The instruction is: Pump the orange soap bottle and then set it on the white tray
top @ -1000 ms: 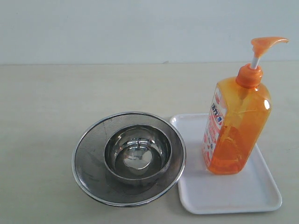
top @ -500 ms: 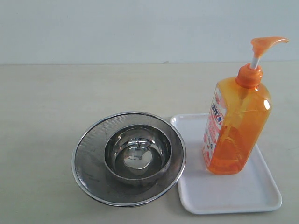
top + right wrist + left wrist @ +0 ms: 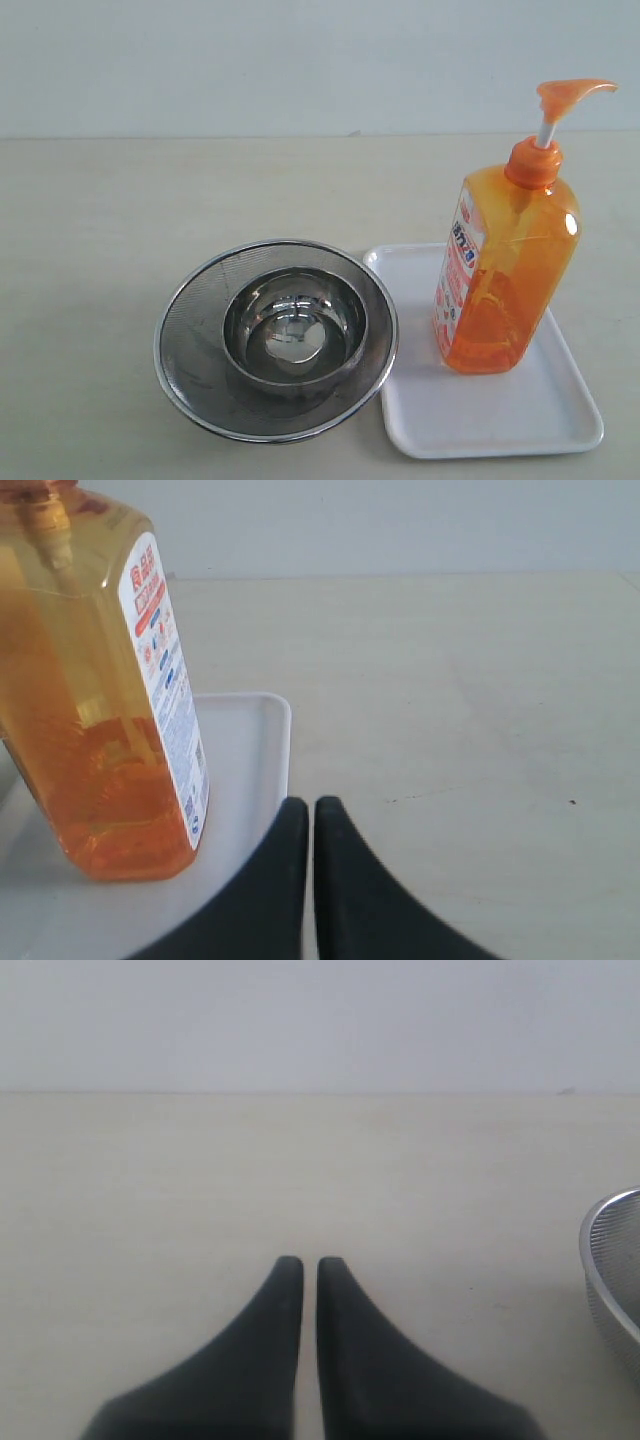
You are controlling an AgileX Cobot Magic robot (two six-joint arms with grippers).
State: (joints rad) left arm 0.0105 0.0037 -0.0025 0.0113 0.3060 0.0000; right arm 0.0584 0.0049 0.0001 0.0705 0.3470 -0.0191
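Both grippers closed, empty.
The left black two-finger gripper [image 3: 302,1264] has fingers pressed nearly together, gripping nothing; the right black two-finger gripper [image 3: 303,805] likewise. Neither arm shows in the exterior view.

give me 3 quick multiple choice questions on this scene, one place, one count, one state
1. The orange soap bottle stands: A on the white tray; B in the air, gripped; C on its side.
2. Steel vessels beside the tray: A one; B two; C four.
3. The right gripper is: A wide open; B shut, empty; C shut on the bottle.
Answers: 1 A, its base rests inside the rim. 2 B, a smaller bowl sits in the strainer. 3 B, its jaws are closed on nothing.
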